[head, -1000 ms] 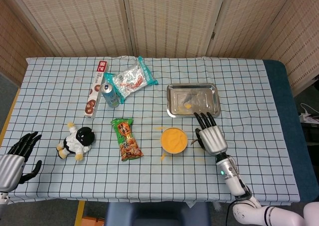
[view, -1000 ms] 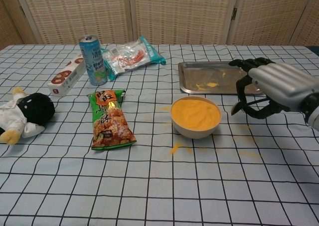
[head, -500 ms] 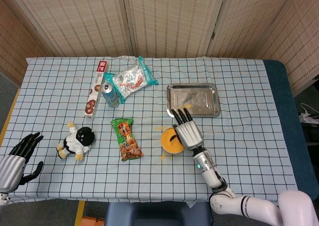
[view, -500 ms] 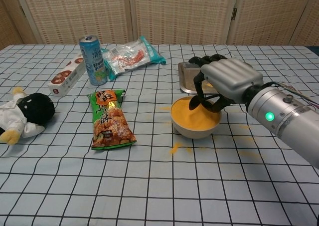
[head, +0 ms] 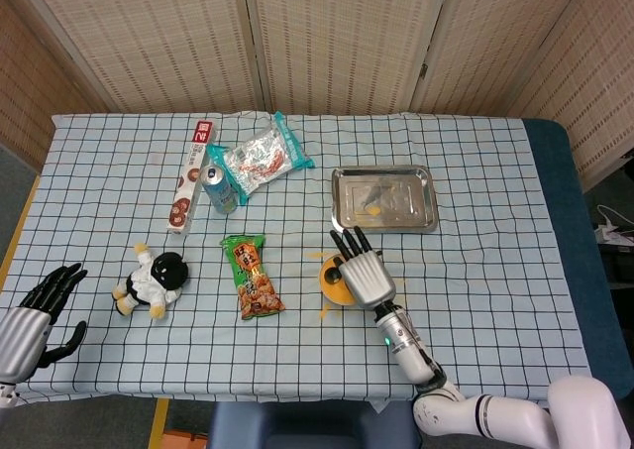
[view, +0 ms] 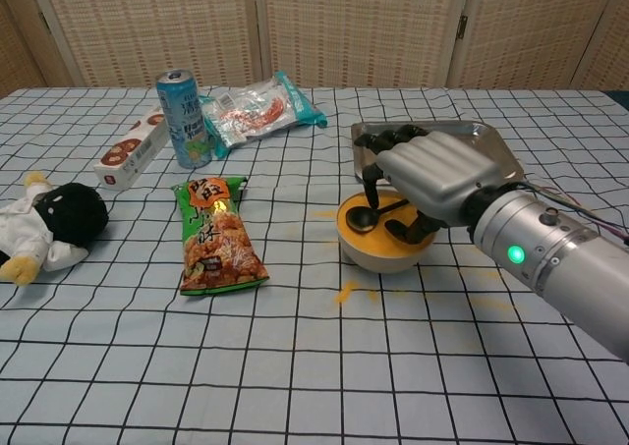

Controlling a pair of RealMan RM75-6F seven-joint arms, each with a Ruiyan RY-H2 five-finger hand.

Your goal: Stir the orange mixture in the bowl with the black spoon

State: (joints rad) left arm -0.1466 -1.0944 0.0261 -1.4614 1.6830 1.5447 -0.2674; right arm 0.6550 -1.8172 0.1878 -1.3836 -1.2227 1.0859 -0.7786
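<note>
A cream bowl (view: 378,256) of orange mixture (view: 356,231) stands in the middle of the checked table, partly covered by my right hand (view: 425,177) in both views. That hand (head: 365,274) holds the black spoon (view: 366,216), whose scoop sits in the mixture at the bowl's left side. The bowl (head: 330,281) shows only at its left rim in the head view. My left hand (head: 35,315) hangs open at the table's near left corner, far from the bowl, with nothing in it.
A steel tray (head: 384,197) lies just behind the bowl. A green snack bag (view: 214,236) lies left of it, a plush doll (view: 47,221) further left. A can (view: 184,118), a red-white box (view: 131,149) and a clear packet (view: 257,108) stand at the back. Orange spills (view: 346,292) dot the cloth.
My right hand has swung left from beside the bowl to over it, and the black spoon's scoop has gone down into the orange mixture. The left hand has barely moved.
</note>
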